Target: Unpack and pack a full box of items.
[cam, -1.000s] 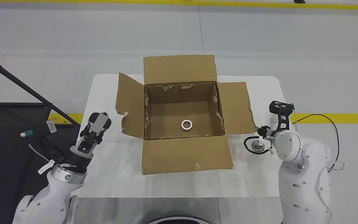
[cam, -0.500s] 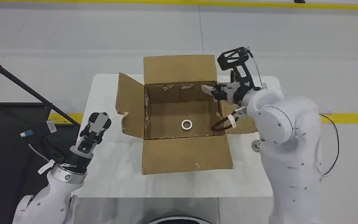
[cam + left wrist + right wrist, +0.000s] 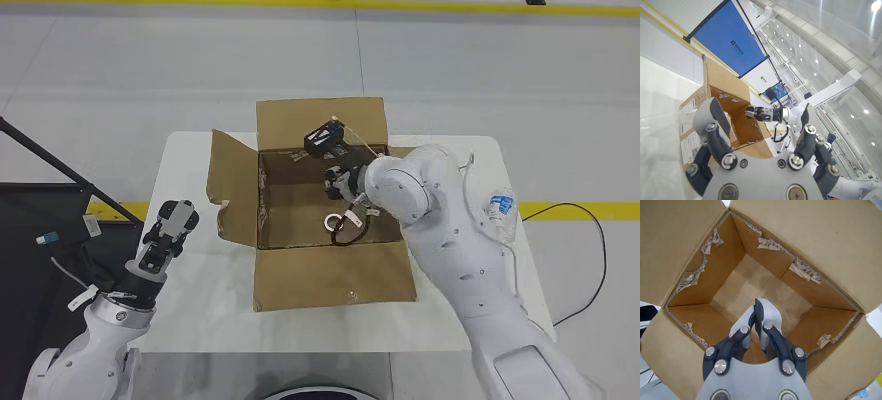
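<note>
Cardboard box [image 3: 330,275] sits open mid-tabletop [image 3: 200,300], four flaps splayed out. Small white ring [image 3: 332,222] lies on the box floor. Right gripper [image 3: 756,306] hangs over the box interior, fingers pressed together, nothing between. Left gripper [image 3: 178,213] at the tabletop's left side, apart from the box, fingers spread, empty. Clear bottle [image 3: 500,208] beyond the right flap.

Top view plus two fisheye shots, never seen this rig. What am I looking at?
A two-armed robot at a white table. The top view looks down from above its arms; the other two come from wrist cameras. On the table stands an open cardboard box with a small ring on its floor; a clear bottle is off to one side. The right gripper hangs over the box, shut, holding nothing. The left gripper, open and empty, is at the table's opposite side.
</note>
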Controlling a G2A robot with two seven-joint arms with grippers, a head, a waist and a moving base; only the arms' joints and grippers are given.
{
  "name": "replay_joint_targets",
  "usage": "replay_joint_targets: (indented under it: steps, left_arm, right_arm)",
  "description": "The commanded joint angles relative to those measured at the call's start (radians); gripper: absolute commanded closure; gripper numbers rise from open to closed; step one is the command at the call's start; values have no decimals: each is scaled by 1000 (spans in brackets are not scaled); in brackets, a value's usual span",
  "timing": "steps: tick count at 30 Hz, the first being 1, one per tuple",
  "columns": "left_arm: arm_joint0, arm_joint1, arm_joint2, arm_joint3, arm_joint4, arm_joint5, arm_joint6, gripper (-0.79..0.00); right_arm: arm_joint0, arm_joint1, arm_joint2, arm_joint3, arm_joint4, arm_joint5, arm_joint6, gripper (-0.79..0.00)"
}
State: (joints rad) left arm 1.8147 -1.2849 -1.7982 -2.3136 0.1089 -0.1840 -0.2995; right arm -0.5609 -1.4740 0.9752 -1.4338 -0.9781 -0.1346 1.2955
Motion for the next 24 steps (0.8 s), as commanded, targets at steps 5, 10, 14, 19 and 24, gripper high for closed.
replay_joint_targets:
  steps: [5, 10, 14, 19, 24]
  left_arm:
    - [0, 0, 0, 0, 0, 0, 0, -785]
    - [0, 0, 0, 0, 0, 0, 0, -785]
    - [0, 0, 0, 0, 0, 0, 0, -785]
    - [0, 0, 0, 0, 0, 0, 0, -785]
    - [0, 0, 0, 0, 0, 0, 0, -785]
  right_arm:
    - [8, -11, -55, 87, -15, 26, -16, 0]
    - [24, -22, -99, 168, -39, 61, -3, -265]
    - [41, -30, -113, 242, -27, 64, -3, -311]
    - [65, -42, -137, 320, -27, 69, -16, -296]
    - [90, -57, -174, 385, -35, 73, -15, -259]
